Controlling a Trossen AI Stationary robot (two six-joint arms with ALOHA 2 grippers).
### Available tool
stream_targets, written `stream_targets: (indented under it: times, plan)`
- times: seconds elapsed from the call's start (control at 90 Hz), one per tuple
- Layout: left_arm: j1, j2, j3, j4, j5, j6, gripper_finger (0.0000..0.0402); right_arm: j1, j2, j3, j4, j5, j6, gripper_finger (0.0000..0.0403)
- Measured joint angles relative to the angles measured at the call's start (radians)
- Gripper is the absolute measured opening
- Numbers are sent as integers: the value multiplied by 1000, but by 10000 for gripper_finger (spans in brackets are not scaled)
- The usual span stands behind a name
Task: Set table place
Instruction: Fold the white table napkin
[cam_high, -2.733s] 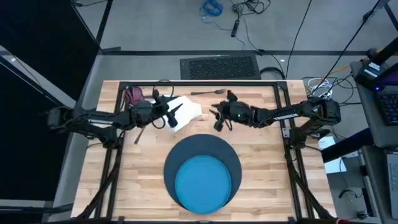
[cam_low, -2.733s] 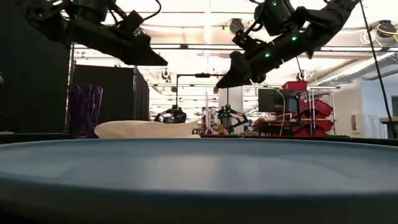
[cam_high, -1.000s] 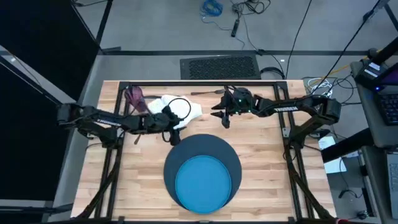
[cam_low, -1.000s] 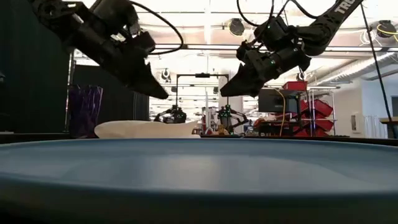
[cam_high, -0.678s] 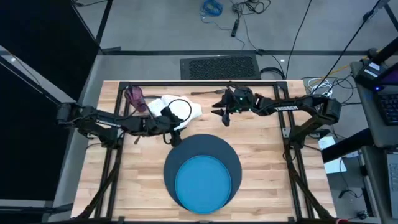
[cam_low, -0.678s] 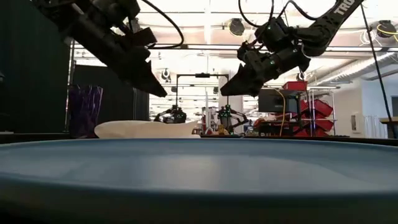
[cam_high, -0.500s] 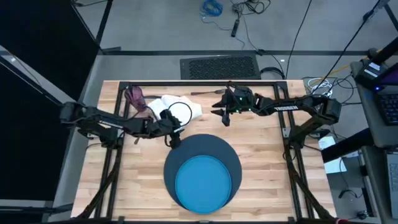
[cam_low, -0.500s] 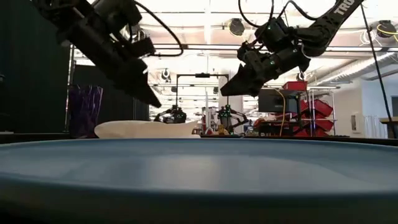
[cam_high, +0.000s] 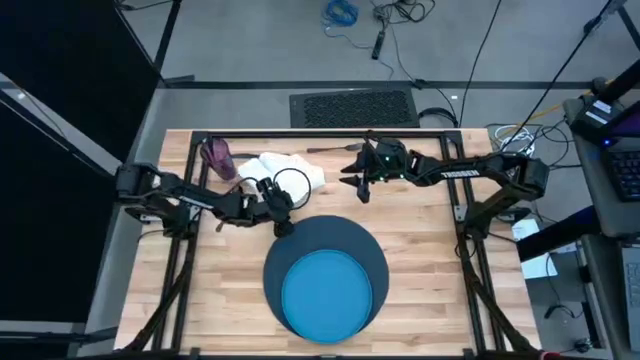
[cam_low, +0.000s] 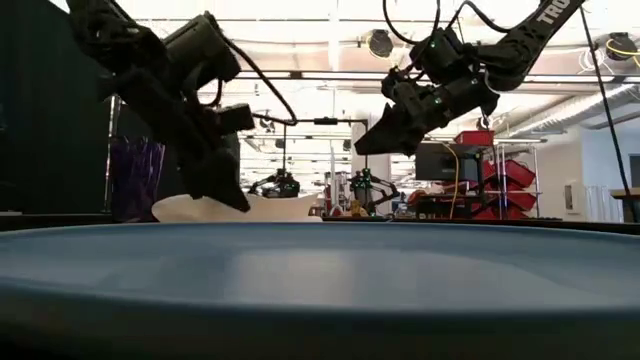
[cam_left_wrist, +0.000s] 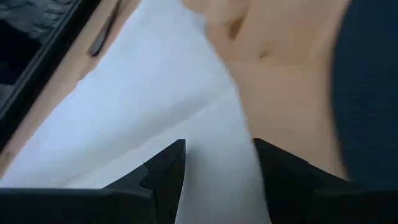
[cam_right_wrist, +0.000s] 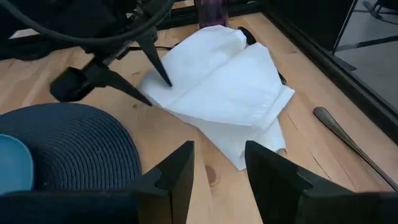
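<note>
A white folded napkin (cam_high: 292, 172) lies on the table (cam_high: 420, 250) at the far left of the dark blue mat (cam_high: 325, 262), which carries the bright blue plate (cam_high: 327, 292). My left gripper (cam_high: 284, 222) is open and low at the napkin's near edge (cam_right_wrist: 163, 94). One finger stands over the cloth and one at its corner. My right gripper (cam_high: 357, 190) hovers open above the table, right of the napkin. A purple cup (cam_high: 214, 155) is at the far left. Metal cutlery (cam_high: 335, 148) lies along the far edge. My left gripper comes slanting down from the table's left at the napkin's near edge (cam_left_wrist: 211, 134), its fingers (cam_right_wrist: 166, 79) apart with cloth between them. I cannot tell whether the fingertips touch the cloth. The napkin lies flat on the table.
The black frame (cam_high: 320, 133) runs round the table. A piece of cutlery (cam_right_wrist: 345, 140) lies on the wood beyond the napkin. Bare wood (cam_high: 430, 290) shows right of the mat and at the near left (cam_high: 225, 290).
My left gripper has gone down from well above the table to the napkin's near edge and has tipped more steeply downward. The napkin has stayed where it was.
</note>
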Motion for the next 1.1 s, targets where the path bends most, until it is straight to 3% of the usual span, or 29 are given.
stream_targets:
  times: [0.378, 0.456, 0.578, 0.7, 0.978, 1.1]
  plan:
    - [0, 16, 0, 3, -75, -3, 161, 0, 0, 0, -3, 0, 3, 130]
    - [0, 16, 0, 8, -76, -11, 127, 0, 0, 0, -3, 0, 3, 130]
    - [0, 16, 7, 8, -69, -25, 25, 0, 0, 0, -3, 0, 4, 130]
    - [0, 16, 33, 9, -47, -7, 3, 1, 0, 0, -3, 0, 4, 130]
    - [-42, 10, 241, 25, -14, 194, 0, 6, 0, 0, -3, 0, 4, 130]
    - [-69, 10, 366, -100, -14, 248, 0, 31, 0, 0, 2, 6, -13, 130]
